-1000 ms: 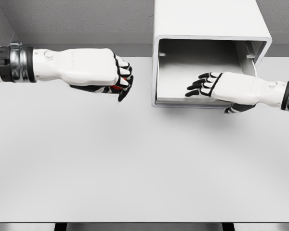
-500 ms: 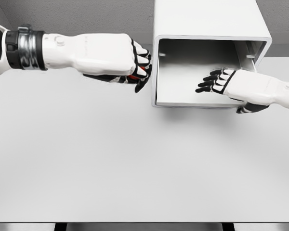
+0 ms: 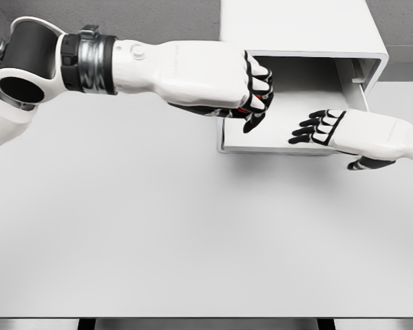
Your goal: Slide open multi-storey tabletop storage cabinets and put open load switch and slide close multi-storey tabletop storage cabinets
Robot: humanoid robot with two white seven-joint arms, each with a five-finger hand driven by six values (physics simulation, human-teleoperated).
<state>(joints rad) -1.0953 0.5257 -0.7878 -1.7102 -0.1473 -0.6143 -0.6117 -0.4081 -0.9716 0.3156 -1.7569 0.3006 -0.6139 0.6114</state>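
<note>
Over the open drawer (image 3: 289, 137), the left hand (image 3: 244, 89) clenches a red object (image 3: 244, 110); the right hand (image 3: 344, 130) lies flat, fingers spread.

Smooth white shells, matt grey surfaces

The cabinet (image 3: 299, 27) at upper right looks like matt painted metal, its open drawer (image 3: 289, 130) smooth and dull grey inside. The table (image 3: 193, 234) is matt and pale. Both hands, left (image 3: 244, 93) and right (image 3: 344, 130), show glossy white plastic with black jointed fingers; the left wrist cuff (image 3: 89, 55) looks like brushed metal.
</note>
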